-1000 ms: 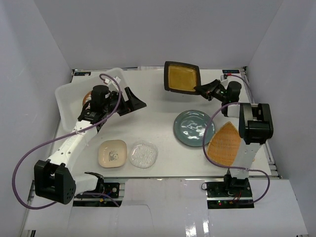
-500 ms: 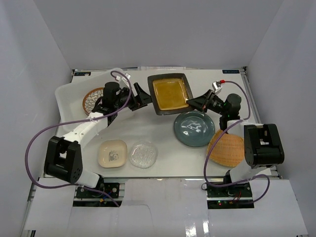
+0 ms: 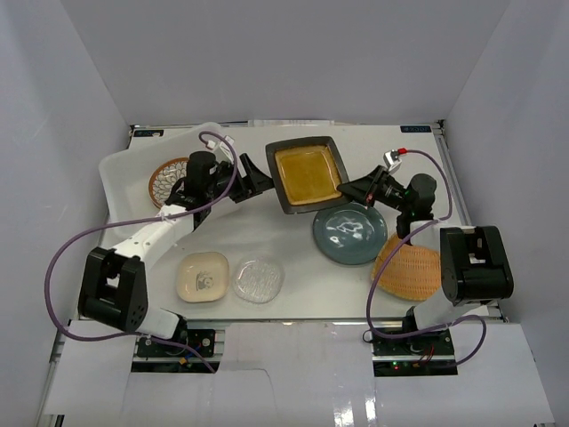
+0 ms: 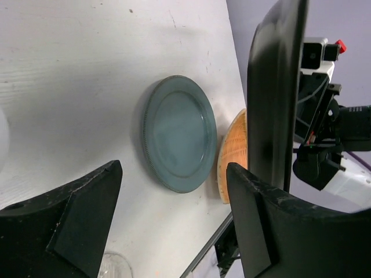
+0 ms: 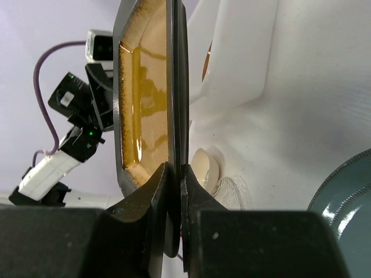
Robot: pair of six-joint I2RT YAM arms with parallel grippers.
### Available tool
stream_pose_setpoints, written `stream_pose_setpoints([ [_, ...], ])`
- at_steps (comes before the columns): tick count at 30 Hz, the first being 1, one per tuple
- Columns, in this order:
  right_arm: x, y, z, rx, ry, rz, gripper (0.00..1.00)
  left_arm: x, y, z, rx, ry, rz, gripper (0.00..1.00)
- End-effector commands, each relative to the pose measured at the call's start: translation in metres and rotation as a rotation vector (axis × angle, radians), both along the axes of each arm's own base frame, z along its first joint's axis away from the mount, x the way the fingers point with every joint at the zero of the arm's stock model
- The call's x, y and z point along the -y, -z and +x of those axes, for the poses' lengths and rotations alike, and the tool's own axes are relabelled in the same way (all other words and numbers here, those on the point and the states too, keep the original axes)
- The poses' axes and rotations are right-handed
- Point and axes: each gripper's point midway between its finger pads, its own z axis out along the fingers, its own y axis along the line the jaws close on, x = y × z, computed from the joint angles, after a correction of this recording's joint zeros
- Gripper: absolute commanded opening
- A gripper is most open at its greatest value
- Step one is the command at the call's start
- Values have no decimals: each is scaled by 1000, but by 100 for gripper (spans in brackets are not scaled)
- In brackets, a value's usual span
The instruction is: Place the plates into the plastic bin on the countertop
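Well, on the white desk [image 3: 267, 227] the plastic bin [image 3: 118, 173] sits at the far left, one brown patterned plate [image 3: 164, 178] inside. Just right of the bin the amber square plate [image 3: 307, 173] is held off the desk. The right arm [image 3: 418, 191] has its jaws clamped on the rim, while the left arm [image 3: 151, 236] has its jaws spread wide at the opposite edge. Farther right of the bin lies a teal plate [image 3: 348, 233].

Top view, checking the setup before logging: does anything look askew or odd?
The plastic bin sits skewed to the countertop edges at far left. The amber square plate hangs in air, pinched by its rim in the right gripper.
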Motion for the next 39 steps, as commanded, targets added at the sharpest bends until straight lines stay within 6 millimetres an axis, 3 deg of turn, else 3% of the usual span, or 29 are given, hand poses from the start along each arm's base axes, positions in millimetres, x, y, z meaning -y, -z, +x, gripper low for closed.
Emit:
stream_pose_setpoints([
  [1, 15, -60, -1, 215, 35, 66, 8, -26, -29, -6, 113, -46, 56, 83],
  [3, 25, -61, 4, 219, 67, 64, 8, -33, -19, -20, 83, -24, 40, 85],
  [7, 31, -51, 8, 193, 91, 53, 8, -41, -36, -44, 121, -1, -46, 85],
  [10, 26, -40, 7, 171, 81, 33, 8, -33, -46, -54, 125, 54, -117, 87],
  [17, -6, -32, 0, 195, 4, -55, 8, -13, -67, -56, 135, 174, -268, 88],
  [20, -16, -35, -5, 212, -40, -47, 8, -5, -69, -44, 146, 171, -253, 88],
  [22, -22, -35, -9, 210, -65, -35, 8, 0, -52, -37, 108, 164, -209, 86],
  [26, -31, -34, -16, 209, -98, -26, 8, 2, -37, -23, 89, 137, -181, 71],
  [29, -38, -28, -19, 194, -115, -30, 8, 1, -33, -18, 90, 115, -165, 51],
  [30, -39, -25, -19, 188, -115, -34, 8, 0, -34, -17, 97, 107, -165, 44],
  [31, -40, -22, -19, 179, -115, -36, 8, -1, -36, -17, 101, 102, -166, 27],
  [34, -40, -16, -18, 159, -108, -38, 9, -2, -43, -16, 118, 96, -162, 4],
  [37, -39, -13, -19, 149, -104, -48, 40, -9, -53, -12, 133, 56, -149, 0],
  [38, -39, -11, -19, 146, -99, -56, 58, -15, -63, -13, 143, 36, -162, 0],
  [39, -38, -10, -19, 149, -94, -67, 64, -23, -72, -9, 166, 7, -178, 0],
])
